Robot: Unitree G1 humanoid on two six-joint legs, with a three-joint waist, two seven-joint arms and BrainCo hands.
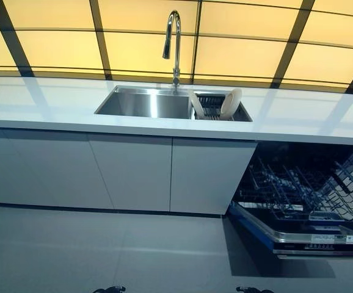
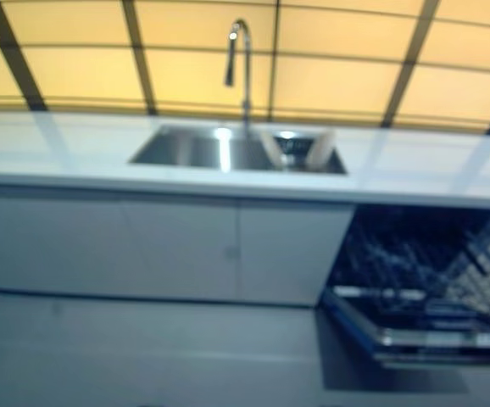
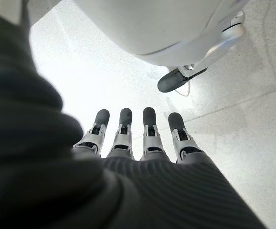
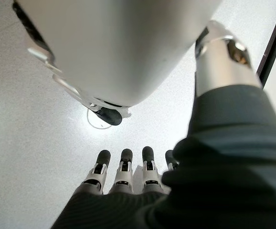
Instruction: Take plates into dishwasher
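Observation:
Two white plates stand on edge in a dark rack [image 1: 212, 107] at the right end of the steel sink [image 1: 145, 104]: one plate [image 1: 231, 102] on the right, one [image 1: 196, 104] to its left. The dishwasher [image 1: 305, 201] stands open under the counter at the right, its door down and its wire rack [image 1: 323, 189] pulled out. My left hand [image 3: 128, 138] shows in the left wrist view, fingers straight, empty, pointing down at the floor. My right hand [image 4: 123, 171] shows the same in the right wrist view, empty.
A white counter [image 1: 54, 104] runs across the view with a tall tap [image 1: 174, 43] behind the sink. White cabinet doors [image 1: 134, 171] sit below it. The dishwasher door [image 1: 298, 235] juts out low over the grey floor [image 1: 103, 250].

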